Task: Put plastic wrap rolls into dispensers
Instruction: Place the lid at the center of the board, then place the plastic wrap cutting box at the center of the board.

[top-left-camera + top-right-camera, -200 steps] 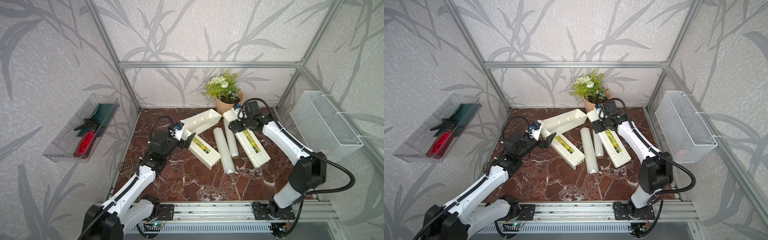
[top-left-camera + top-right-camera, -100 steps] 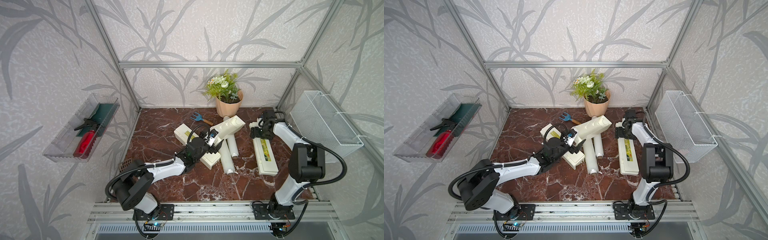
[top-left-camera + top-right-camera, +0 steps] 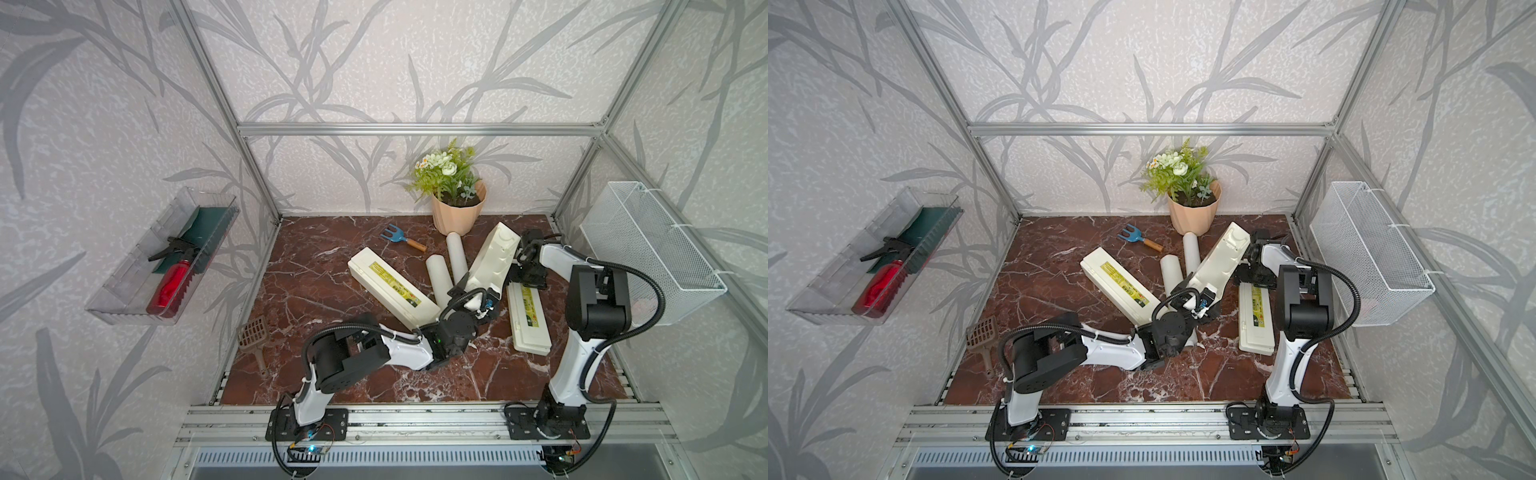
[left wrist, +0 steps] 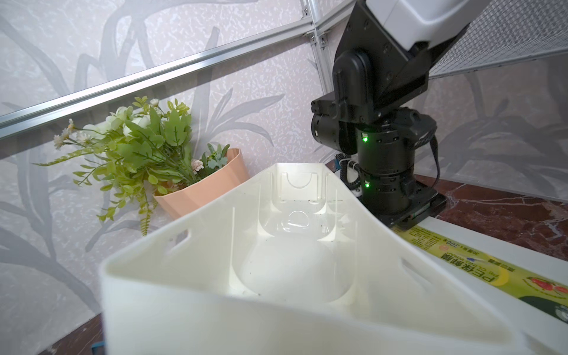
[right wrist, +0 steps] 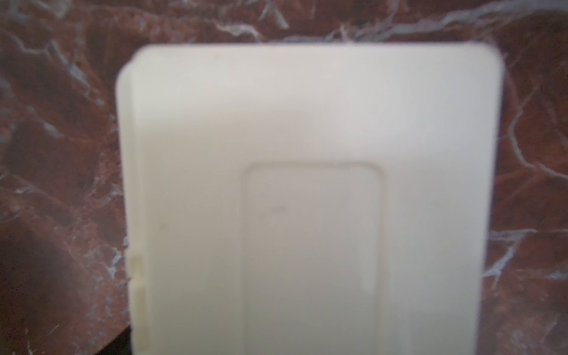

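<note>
Cream-white plastic filled the middle of the marble counter [image 3: 332, 332]. The left claw [image 3: 476, 296] held the open dispenser [image 3: 492, 262] by its near end wall, with the jaws spread wide around it as far as I could judge. The long body was tilted, its far end raised near the flowerpot [image 3: 457, 212]. The left wrist view showed the inside of this body empty, so the tilt probably served to present the hollow for loading. Its lid [image 3: 530, 316], with the yellow-green label up, lay flat on the counter. The right claw [image 3: 524, 279] seemed to press on the far end of it (most likely to set it down). That claw was wide open. The plastic wrap rolls [image 3: 439, 276] lay side by side on the counter, between the open dispenser and the closed dispenser [image 3: 392, 286], and neither was loaded yet. I judged the task to be at an early stage
</note>
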Robot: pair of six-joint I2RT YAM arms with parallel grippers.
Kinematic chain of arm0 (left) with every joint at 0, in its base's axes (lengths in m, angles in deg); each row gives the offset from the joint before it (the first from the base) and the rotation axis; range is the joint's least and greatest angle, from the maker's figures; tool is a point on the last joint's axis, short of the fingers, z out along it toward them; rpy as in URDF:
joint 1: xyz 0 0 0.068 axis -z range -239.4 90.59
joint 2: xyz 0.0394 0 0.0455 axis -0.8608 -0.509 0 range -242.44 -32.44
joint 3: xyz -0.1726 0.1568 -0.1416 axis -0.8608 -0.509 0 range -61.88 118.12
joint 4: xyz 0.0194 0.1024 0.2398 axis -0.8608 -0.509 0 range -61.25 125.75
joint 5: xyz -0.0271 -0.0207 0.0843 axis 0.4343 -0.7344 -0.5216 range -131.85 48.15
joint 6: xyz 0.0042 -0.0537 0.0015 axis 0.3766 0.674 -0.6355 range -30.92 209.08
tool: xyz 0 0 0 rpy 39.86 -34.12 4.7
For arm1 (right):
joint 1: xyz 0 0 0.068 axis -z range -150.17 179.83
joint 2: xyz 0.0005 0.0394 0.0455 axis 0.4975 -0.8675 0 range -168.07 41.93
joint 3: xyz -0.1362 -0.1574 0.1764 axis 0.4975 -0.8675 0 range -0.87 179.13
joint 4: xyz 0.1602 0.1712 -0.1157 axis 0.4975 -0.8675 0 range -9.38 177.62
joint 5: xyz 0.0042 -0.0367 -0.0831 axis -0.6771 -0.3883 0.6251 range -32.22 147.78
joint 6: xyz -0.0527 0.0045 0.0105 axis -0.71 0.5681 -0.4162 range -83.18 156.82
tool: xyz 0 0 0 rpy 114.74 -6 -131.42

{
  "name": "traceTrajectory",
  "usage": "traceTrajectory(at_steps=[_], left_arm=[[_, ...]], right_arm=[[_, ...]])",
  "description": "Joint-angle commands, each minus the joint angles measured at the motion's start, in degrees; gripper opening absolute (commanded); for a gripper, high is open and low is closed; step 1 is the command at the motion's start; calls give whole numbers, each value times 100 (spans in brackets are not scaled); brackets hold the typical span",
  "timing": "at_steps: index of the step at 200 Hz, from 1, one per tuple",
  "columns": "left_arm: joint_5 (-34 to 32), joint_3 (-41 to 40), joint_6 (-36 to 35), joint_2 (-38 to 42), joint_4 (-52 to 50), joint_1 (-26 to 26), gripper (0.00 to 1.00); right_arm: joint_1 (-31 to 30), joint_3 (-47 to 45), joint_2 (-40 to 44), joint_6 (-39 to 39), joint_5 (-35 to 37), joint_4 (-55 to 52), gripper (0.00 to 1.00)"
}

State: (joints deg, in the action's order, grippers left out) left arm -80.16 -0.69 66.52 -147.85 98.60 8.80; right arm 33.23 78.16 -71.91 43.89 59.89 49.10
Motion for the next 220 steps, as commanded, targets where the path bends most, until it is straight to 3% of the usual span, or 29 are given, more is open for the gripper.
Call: traceTrajectory(at_steps=[1,65,121,156,198,211,220], left_arm=[[-1048,228,-134,-74,641,-31,33],[-1399,710,495,-487,55,270,40],[-1399,798,1271,-722,-510,550,40],[-1401,877,1372,-832,-588,617,40],[-1392,921,1498,-912,-697,633,40],[-1327,947,1556,-930,-804,638,41],[-1250,941,1610,-930,-868,633,43]], right_arm=[[38,102,313,-17,184,-71,100],[128,-93,1245,-63,-144,-215,100],[311,-437,1813,778,-2727,441,95],[302,-814,1638,1334,-3355,705,84],[219,-1100,1296,1508,-3503,890,65],[155,-1044,1233,1499,-3500,891,56],[152,-976,1168,1500,-3551,888,44]])
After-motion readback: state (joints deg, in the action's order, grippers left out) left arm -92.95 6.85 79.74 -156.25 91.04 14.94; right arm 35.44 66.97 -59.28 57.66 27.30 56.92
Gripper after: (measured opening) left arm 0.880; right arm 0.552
